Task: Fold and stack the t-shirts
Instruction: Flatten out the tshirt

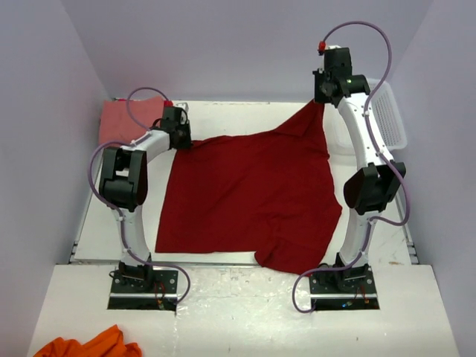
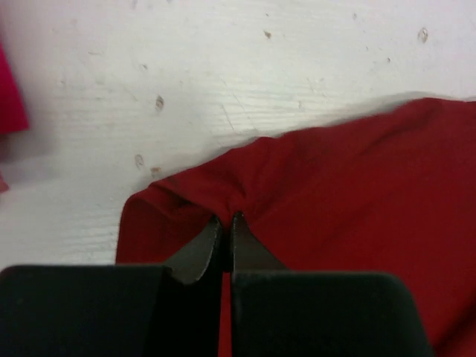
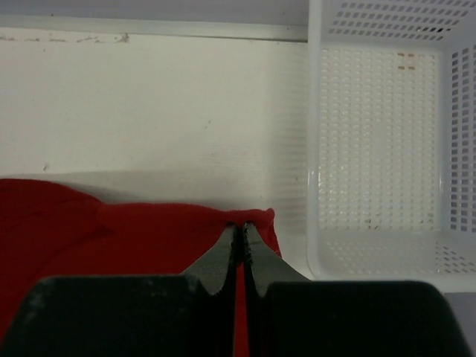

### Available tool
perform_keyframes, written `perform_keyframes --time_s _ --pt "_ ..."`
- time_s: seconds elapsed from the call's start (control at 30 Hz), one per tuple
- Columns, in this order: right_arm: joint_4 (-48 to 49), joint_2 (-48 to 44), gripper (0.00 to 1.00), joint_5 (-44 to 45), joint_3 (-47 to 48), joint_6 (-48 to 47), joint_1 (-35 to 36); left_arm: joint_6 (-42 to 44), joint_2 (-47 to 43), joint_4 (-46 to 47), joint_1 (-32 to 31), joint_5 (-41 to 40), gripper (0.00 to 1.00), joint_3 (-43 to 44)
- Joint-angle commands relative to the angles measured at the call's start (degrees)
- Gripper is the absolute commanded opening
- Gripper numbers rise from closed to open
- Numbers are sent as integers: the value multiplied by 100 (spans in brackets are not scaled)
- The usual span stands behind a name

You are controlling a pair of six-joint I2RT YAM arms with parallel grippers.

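1. Your table [image 1: 223, 108] carries the dark red t-shirt [image 1: 249, 193], spread wide across its middle. The hem side is near, and one fold hangs over the near edge toward the right.
2. Your right arm rises from its near-right base, elbow bowed outward, with the forearm stretched far and upward. The right gripper [image 1: 321, 100] hangs above the table's far right.
3. Your left arm folds at its elbow on the left, with the forearm angled far and rightward. The left gripper [image 1: 186, 143] sits low at the shirt's far-left corner.
4. The white basket [image 1: 390, 119] stands at the far right, just beside the raised cloth.
5. The salmon-pink t-shirt [image 1: 123, 123] lies in the far-left corner, behind your left forearm.
6. The orange t-shirt [image 1: 89, 346] lies crumpled at the near left, in front of the left base.
7. The right fingertips [image 3: 239, 229] are pinched tight on a small bunch of the shirt's far-right corner, pulling it up into a peak.
8. The left fingertips [image 2: 227, 218] are pressed together on a pucker of the shirt's edge, low against the tabletop.
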Motion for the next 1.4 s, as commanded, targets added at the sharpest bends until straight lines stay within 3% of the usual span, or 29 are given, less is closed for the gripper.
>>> perform_keyframes --time_s 0.0,0.5,0.73,1.37 --pt "285 32 0 36 633 -111 -82 297 42 415 167 -175 0 171" --pt "407 -37 0 158 19 -94 -152 333 -485 486 396 -466 0 -111" --pt "21 622 0 -183 1468 -24 -310 350 -486 240 484 -483 0 328" --pt "47 816 0 -738 1426 11 -293 447 -697 161 712 -633 0 399"
